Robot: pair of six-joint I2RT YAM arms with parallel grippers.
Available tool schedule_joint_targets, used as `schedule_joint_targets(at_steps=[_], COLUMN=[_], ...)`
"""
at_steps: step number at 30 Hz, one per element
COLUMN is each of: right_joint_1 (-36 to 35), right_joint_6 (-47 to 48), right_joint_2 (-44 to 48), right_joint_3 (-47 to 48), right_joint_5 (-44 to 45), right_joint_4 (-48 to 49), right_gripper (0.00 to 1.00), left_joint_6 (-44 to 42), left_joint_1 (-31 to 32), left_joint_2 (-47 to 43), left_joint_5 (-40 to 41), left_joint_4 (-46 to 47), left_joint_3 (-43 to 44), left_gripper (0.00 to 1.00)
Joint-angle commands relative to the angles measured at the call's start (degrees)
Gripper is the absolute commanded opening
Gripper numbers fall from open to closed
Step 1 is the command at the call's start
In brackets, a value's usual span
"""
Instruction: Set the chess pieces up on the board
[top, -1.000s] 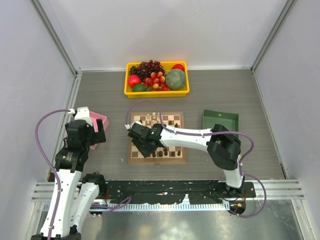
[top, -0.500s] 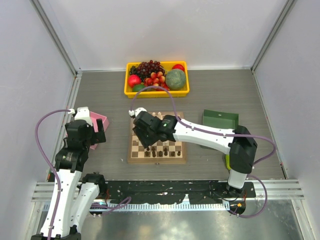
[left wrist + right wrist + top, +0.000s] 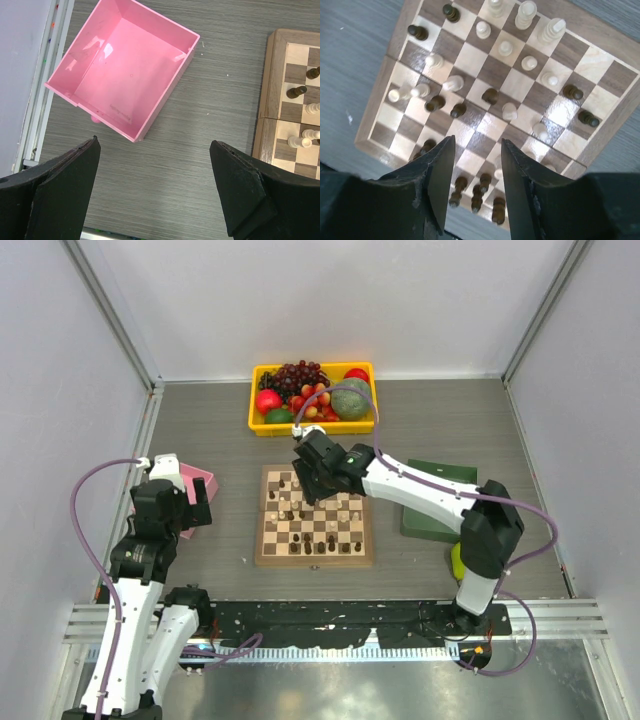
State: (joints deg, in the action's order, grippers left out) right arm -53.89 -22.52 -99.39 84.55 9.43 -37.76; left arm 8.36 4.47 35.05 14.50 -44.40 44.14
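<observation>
Left gripper (image 3: 154, 150) sits nearest, raised at the table's left edge, fingers spread wide with nothing between them. It hangs over bare tabletop between the pink tray (image 3: 120, 75) and the board (image 3: 314, 563), touching neither.

Board lies mid-table, square to the arms. Chess pieces (image 3: 509, 111) stand on it in a muddle: cream and dark ones share the middle squares. A few dark ones bunch along one edge and taller cream ones along the opposite edge. One cream piece (image 3: 400, 93) near the left border looks toppled, though I cannot be sure.

Right gripper (image 3: 478, 142) hovers above the far half of the board, arm reaching in from the right. Its fingers stand moderately apart and empty, with checkered squares and several pieces showing through the gap.

Judgement: it is between pieces and choosing the next one to lift.
- take a stray from the crowded middle, one with free squares beside it
- come straight down so the fingers straddle it
- close on the upper body and lift vertically
- the neighbours are close enough to knock over with a sideways approach

In the wrist view a cream piece and a dark piece (image 3: 490, 95) stand just beyond the fingertips. They are apart from them and nearest the gap.

Green tray (image 3: 455, 480) sits right of the board, partly under the arm. Yellow bin (image 3: 255, 425) of fruit is farthest, well beyond the board
</observation>
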Motion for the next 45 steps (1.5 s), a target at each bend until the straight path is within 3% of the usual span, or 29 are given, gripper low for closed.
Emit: schedule_joint_targets(at_steps=[1,12,39,45], right_joint_1=[0.71,2.38,2.56,2.56], right_joint_6=[2.39,5.47,6.09,6.53], right_joint_2=[-5.53,-13.63,-17.5,-17.41], right_joint_3=[4.56,11.68,11.34,11.51], right_joint_5=[-0.73,1.73,-0.99,-0.99], right_joint_4=[1.55,-1.7,-2.14,-1.88], right_gripper=[0.48,0.47,0.41,0.35], left_joint_6=[-0.19,-0.27,-0.36,-0.36], left_joint_1=[-0.25,-0.25,-0.25,-0.25], left_joint_2=[0.2,0.37,0.64,0.72], left_joint_5=[0.26,0.26,0.17,0.18], left_joint_4=[1.78,1.86,1.78,1.78], left_joint_3=[0.86,0.86,0.86,0.86], left_gripper=[0.99,0.99,0.99,0.99])
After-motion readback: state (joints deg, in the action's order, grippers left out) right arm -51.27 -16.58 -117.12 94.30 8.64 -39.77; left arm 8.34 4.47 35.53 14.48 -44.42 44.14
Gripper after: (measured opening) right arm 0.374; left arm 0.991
